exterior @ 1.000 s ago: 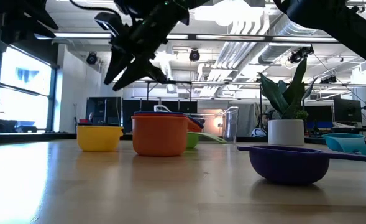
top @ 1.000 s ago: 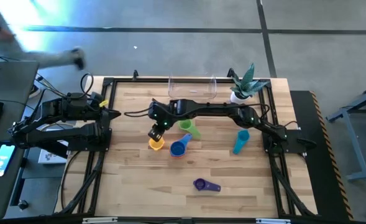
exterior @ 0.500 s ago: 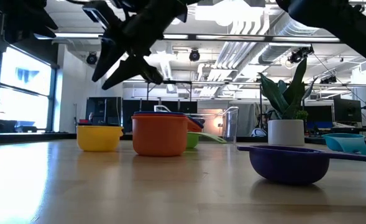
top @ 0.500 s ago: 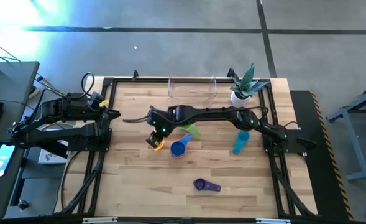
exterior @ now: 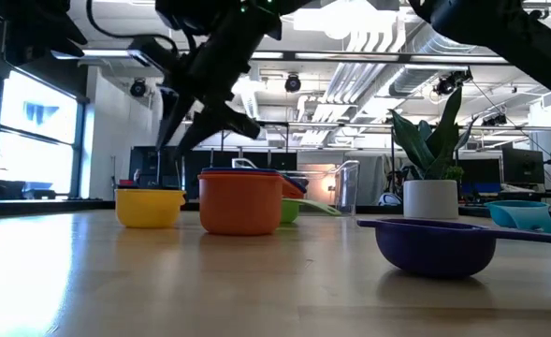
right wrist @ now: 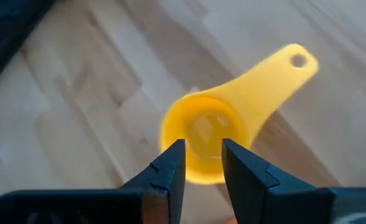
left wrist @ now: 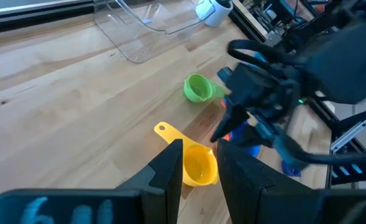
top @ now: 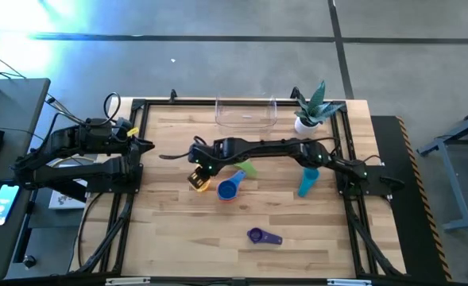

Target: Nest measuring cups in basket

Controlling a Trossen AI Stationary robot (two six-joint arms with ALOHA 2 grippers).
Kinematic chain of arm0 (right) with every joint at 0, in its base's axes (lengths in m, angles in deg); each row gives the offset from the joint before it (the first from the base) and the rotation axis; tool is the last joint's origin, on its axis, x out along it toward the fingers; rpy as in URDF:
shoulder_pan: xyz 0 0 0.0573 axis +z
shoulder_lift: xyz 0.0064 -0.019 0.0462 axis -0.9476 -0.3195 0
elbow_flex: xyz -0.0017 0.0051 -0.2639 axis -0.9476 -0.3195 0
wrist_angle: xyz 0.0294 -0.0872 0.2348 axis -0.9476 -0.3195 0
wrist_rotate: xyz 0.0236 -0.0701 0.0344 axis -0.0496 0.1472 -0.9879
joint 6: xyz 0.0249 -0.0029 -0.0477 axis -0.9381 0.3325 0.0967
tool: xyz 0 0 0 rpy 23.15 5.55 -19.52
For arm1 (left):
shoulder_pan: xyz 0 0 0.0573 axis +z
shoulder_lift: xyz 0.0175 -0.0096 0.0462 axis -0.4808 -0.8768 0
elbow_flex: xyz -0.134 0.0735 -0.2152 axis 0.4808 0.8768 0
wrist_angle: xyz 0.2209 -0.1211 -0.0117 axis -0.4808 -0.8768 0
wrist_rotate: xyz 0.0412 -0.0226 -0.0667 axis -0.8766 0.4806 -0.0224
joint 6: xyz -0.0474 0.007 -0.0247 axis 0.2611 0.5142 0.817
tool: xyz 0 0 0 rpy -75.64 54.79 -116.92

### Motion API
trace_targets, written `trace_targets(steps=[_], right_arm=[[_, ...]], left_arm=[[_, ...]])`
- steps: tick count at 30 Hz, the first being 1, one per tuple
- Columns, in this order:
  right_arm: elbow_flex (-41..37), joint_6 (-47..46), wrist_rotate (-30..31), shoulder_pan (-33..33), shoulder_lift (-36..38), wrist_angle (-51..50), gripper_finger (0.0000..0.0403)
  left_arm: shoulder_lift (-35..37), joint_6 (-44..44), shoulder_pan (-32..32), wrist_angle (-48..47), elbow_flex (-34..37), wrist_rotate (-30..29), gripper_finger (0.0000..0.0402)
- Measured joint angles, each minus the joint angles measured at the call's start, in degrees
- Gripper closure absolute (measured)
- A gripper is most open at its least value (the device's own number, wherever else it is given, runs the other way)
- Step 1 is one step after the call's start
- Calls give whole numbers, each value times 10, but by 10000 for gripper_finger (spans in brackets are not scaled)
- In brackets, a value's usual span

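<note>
The yellow cup (top: 196, 183) stands upright on the table left of centre, its handle (right wrist: 276, 74) lying level. My right gripper (top: 196, 170) hangs just above it, open, fingers pointing down; the wrist view shows the cup's bowl (right wrist: 198, 124) below the gap (right wrist: 204, 146). The green cup (top: 245, 167) lies beside it. A blue cup (top: 228, 189) sits in the orange cup (exterior: 240, 201). The light blue cup (top: 307, 181) is to the right and the purple cup (top: 257, 236) nearer. The clear basket (top: 245, 113) stands at the far edge. My left gripper (left wrist: 199, 148) waits at the table's left edge, open.
A white pot with a green plant (top: 309, 113) stands right of the basket at the far edge. My right arm (top: 281, 147) stretches across the table in front of the basket. Bare wood shows in the near left part of the table (top: 178, 238).
My right gripper has moved a little toward the table's near edge and down, and now hangs over the yellow cup. The cups have not moved. A blurred person at the far left has gone out of view.
</note>
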Motion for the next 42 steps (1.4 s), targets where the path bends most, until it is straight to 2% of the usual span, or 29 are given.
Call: trace_targets(steps=[14, 29, 42], right_arm=[[0, -17, 15, -1, -24, -52, 306], [0, -18, 12, -8, -43, -42, 307], [0, -40, -8, -8, -56, -49, 355]], left_arm=[[0, 10, 0, 0, 0, 0, 312], [0, 14, 0, 0, 0, 0, 312], [0, 9, 0, 0, 0, 0, 312]])
